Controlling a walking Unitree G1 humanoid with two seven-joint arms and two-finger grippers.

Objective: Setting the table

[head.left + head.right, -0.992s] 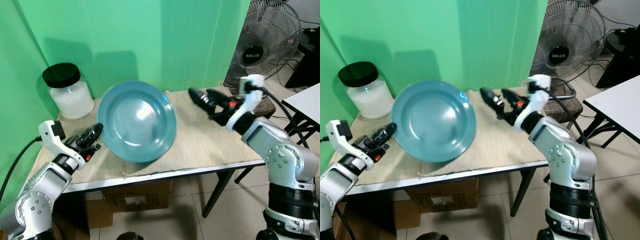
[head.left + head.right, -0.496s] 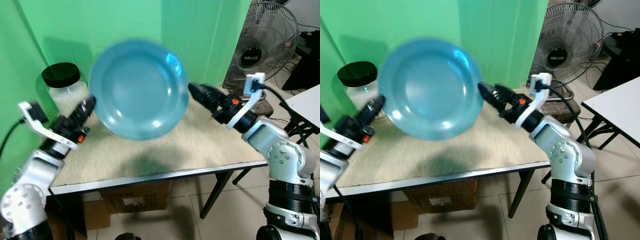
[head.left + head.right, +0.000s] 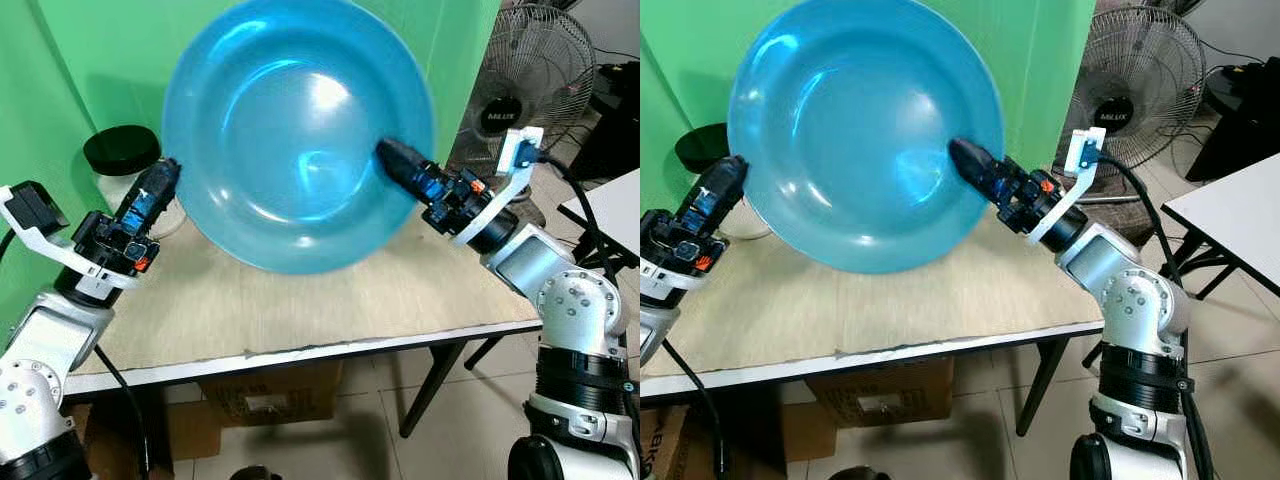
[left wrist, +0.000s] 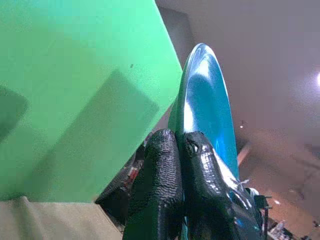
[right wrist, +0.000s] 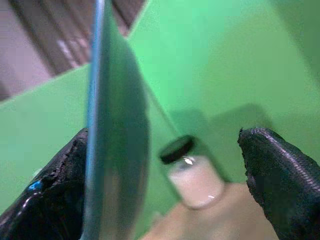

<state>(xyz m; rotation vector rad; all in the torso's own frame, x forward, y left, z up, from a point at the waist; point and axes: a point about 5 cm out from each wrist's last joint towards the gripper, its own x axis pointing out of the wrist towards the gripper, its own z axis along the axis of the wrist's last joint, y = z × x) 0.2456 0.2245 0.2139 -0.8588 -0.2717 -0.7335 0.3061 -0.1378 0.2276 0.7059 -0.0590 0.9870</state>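
A big blue plate point(image 3: 300, 130) is held up in the air above the table, tilted so its hollow faces me. My left gripper point(image 3: 165, 180) is shut on the plate's left rim; the left wrist view shows both fingers point(image 4: 160, 175) pinched together on the plate's edge point(image 4: 205, 100). My right gripper point(image 3: 392, 158) reaches to the plate's right side. In the right wrist view it is open, the plate point(image 5: 115, 150) edge-on beside one finger point(image 5: 55, 195) and the other finger point(image 5: 270, 165) well apart.
A wooden table point(image 3: 350, 290) stands against a green backdrop. A glass jar with a black lid point(image 3: 122, 160) stands at its back left, partly behind my left arm. A standing fan point(image 3: 520, 95) is behind the table's right end. A cardboard box point(image 3: 270, 395) lies under it.
The plate has gone up from the table and tipped toward me. Both arms rose with it, and the right gripper has come in against the plate's right side.
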